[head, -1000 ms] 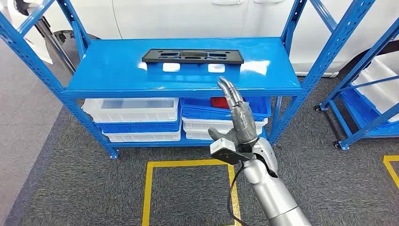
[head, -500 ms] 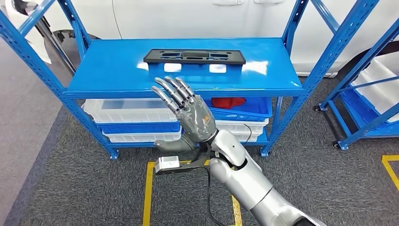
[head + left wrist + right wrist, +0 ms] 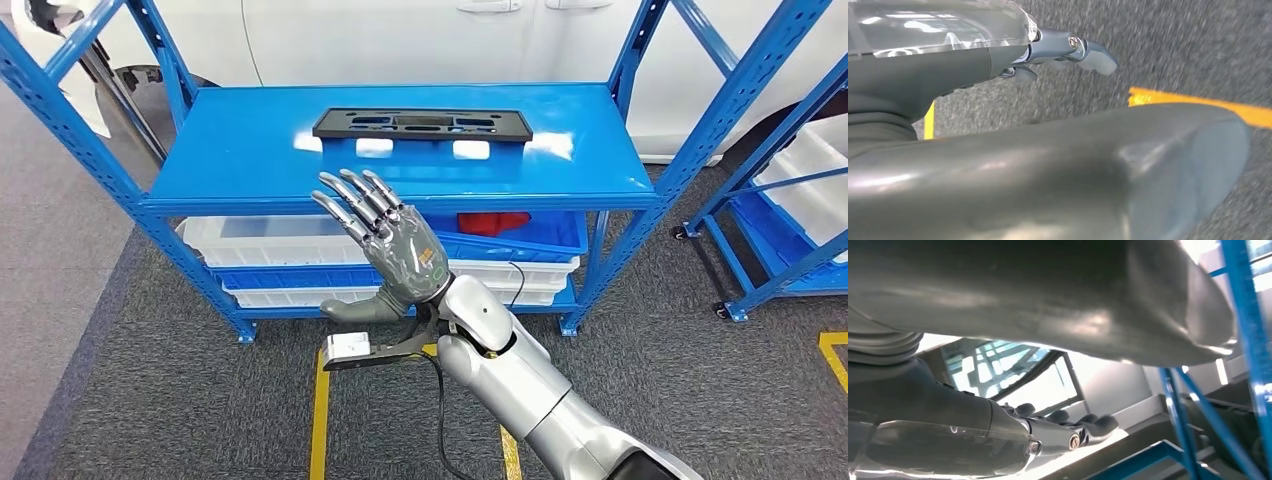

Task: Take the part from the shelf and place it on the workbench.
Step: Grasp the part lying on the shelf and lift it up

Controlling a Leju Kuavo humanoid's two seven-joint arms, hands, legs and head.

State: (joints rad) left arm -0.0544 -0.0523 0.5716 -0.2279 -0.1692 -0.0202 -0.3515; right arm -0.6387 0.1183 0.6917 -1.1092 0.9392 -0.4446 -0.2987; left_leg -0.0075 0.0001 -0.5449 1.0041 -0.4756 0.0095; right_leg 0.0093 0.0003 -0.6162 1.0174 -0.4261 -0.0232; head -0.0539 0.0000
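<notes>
A flat black part (image 3: pixel 422 124) lies along the back of the blue shelf's top board (image 3: pixel 250 160). My right hand (image 3: pixel 395 250) is raised in front of the shelf's front edge, below and to the left of the part and well short of it. Its fingers (image 3: pixel 350 200) are spread and it holds nothing. The right wrist view shows that hand (image 3: pixel 1048 315) close up against the blue shelf posts (image 3: pixel 1248 340). In the left wrist view my left hand (image 3: pixel 1048 165) hangs over grey carpet, fingers (image 3: pixel 1068 47) stretched out and empty.
White bins (image 3: pixel 270 240) and a blue bin holding something red (image 3: pixel 490 220) sit on the shelf's lower level. A second blue rack (image 3: pixel 790 200) stands at the right. Yellow tape (image 3: pixel 320 420) marks the carpet, and a white car (image 3: pixel 400 40) is behind the shelf.
My right hand has swung from the right side of the shelf front to the left and turned so its back faces me, fingers spreading. The part has stayed put.
</notes>
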